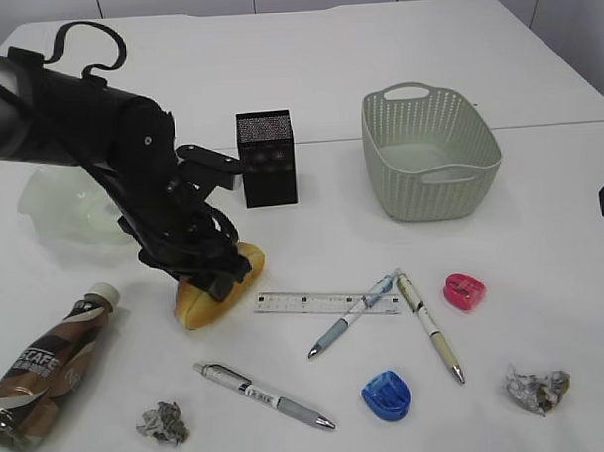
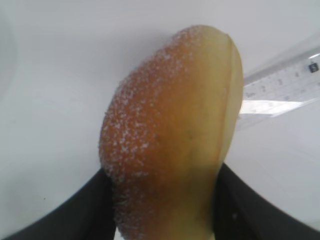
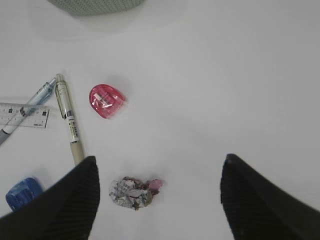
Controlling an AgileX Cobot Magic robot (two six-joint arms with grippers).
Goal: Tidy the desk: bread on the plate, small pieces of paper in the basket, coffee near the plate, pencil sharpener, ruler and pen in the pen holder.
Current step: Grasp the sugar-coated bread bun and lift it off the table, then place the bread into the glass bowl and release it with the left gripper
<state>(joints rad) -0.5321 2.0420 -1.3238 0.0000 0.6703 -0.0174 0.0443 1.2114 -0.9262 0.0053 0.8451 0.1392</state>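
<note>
On the left, the coffee [image 1: 51, 366] lies on its side on the desk [image 1: 376, 75]. The green plate [image 1: 68, 209] sits behind the black arm. The left gripper [image 1: 217, 279] is down over the bread [image 1: 217, 286], with one finger [image 2: 75, 215] on each side of the roll, touching it. The bread is held just above the desk, next to the ruler [image 1: 325, 303]. On the right, the right gripper [image 3: 157, 200] is wide open and holds nothing. It hangs above a paper ball [image 3: 134, 192], which lies between its fingers.
</note>
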